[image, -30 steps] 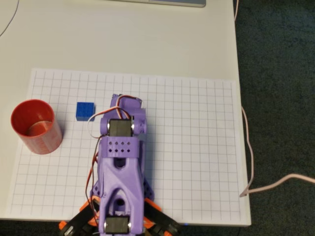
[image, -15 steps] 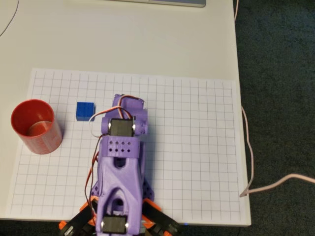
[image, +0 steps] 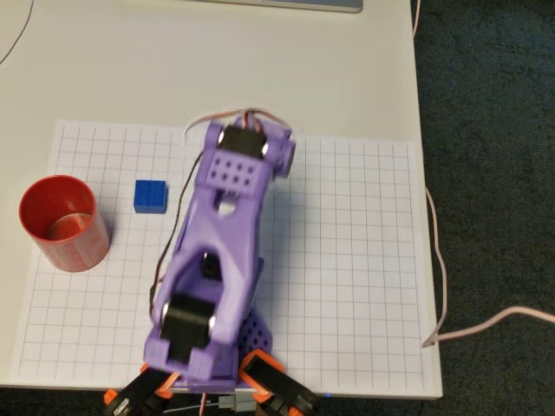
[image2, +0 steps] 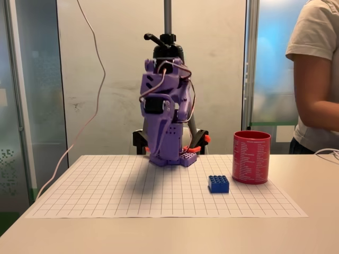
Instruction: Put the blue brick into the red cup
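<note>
The blue brick (image: 150, 195) lies flat on the grid mat, a short gap right of the red cup (image: 65, 224) in the overhead view. The cup stands upright with nothing visible inside. In the fixed view the brick (image2: 219, 183) sits just left of and in front of the cup (image2: 251, 157). The purple arm (image: 230, 225) is raised over the mat's middle, to the right of the brick and touching neither thing. My gripper (image2: 160, 151) hangs down, folded against the arm, well left of the brick in the fixed view. Its jaws cannot be made out.
The white grid mat (image: 347, 260) covers most of the table. The table's right edge (image: 422, 173) has a pink cable (image: 438, 260) running along it. A person (image2: 318, 79) stands behind the table near the cup. A tripod pole (image2: 167, 21) rises behind the arm.
The arm has lifted and swung forward, its upper end now farther from the base over the mat. Brick and cup have not moved.
</note>
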`<action>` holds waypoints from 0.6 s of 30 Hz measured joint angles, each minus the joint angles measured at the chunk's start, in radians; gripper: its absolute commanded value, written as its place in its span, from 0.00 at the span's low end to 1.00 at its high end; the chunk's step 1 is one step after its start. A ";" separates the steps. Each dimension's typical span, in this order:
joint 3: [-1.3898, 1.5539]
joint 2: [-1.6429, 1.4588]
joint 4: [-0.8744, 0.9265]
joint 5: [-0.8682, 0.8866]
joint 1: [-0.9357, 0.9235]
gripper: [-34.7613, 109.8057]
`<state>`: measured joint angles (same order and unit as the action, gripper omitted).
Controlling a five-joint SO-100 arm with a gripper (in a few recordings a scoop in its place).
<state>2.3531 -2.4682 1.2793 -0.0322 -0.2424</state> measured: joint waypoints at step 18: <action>-0.701 0.560 0.419 -0.333 0.232 0.24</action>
<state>1.6521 -1.9083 1.6981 -0.3651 -0.0107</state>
